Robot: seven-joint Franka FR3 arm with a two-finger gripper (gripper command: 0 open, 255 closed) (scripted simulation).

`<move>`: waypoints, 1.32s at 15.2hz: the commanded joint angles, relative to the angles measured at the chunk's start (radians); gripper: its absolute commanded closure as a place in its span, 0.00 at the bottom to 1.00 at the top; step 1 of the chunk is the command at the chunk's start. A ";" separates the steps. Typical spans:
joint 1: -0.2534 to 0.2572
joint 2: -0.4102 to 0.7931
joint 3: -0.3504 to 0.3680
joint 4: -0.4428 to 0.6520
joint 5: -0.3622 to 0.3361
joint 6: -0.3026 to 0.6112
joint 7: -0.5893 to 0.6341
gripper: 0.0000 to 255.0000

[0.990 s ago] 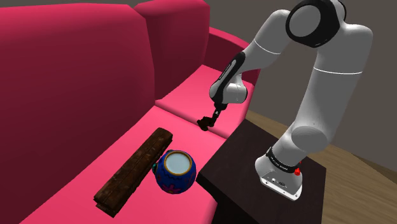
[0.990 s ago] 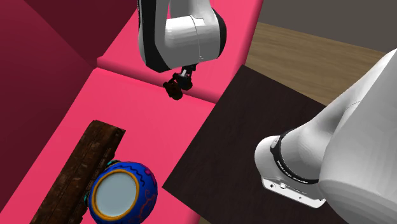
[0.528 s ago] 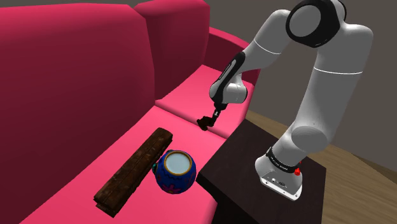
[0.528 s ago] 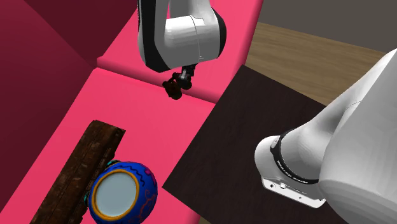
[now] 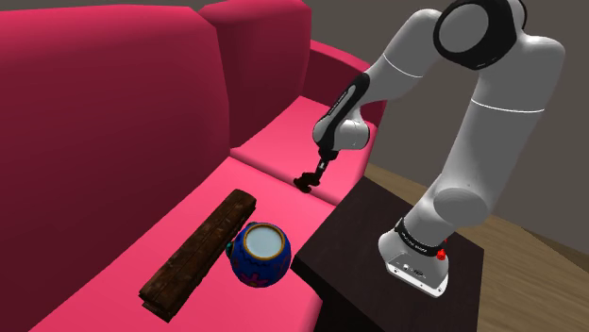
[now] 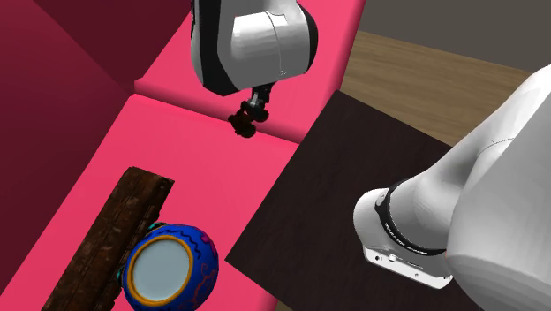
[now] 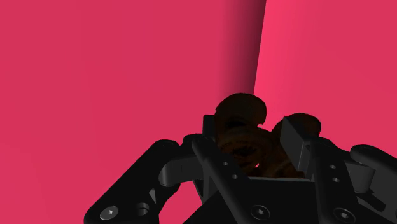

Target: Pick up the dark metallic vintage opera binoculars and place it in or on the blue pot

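The small dark binoculars (image 7: 245, 137) sit clasped between the black fingers of my gripper (image 7: 254, 139), which is shut on them. In the shoulder view the gripper (image 5: 308, 178) holds the binoculars (image 5: 303, 184) just over the seam between two pink sofa seat cushions. The second exterior view shows the binoculars (image 6: 242, 126) hanging under the gripper (image 6: 246, 117) near the cushion's front edge. The blue pot (image 5: 260, 253) lies on the seat further along towards the shoulder view's lower left, its pale opening facing up (image 6: 161, 269).
A long dark brown wooden slab (image 5: 198, 251) lies on the seat right beside the pot (image 6: 110, 238). The pink sofa backrest (image 5: 113, 104) rises behind. The dark stand (image 5: 363, 231) butts against the sofa's front edge, with wooden floor (image 6: 424, 79) beyond.
The fingers have shut on the binoculars. The hand has then risen slightly, with the binoculars in it; pot and slab have not moved.
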 commanded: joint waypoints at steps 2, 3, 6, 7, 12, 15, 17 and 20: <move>0.033 -0.057 -0.045 -0.017 -0.058 -0.039 0.047 1.00; 0.042 -0.075 -0.059 -0.022 -0.078 -0.052 0.064 1.00; 0.063 -0.130 -0.093 -0.034 -0.142 -0.091 0.114 1.00; 0.068 -0.148 -0.103 -0.037 -0.164 -0.105 0.131 1.00; 0.078 -0.238 -0.135 -0.048 -0.265 -0.176 0.208 1.00; 0.075 -0.289 -0.143 -0.050 -0.316 -0.221 0.248 1.00; 0.072 -0.323 -0.145 -0.049 -0.345 -0.253 0.270 1.00; 0.065 -0.371 -0.145 -0.046 -0.381 -0.301 0.299 1.00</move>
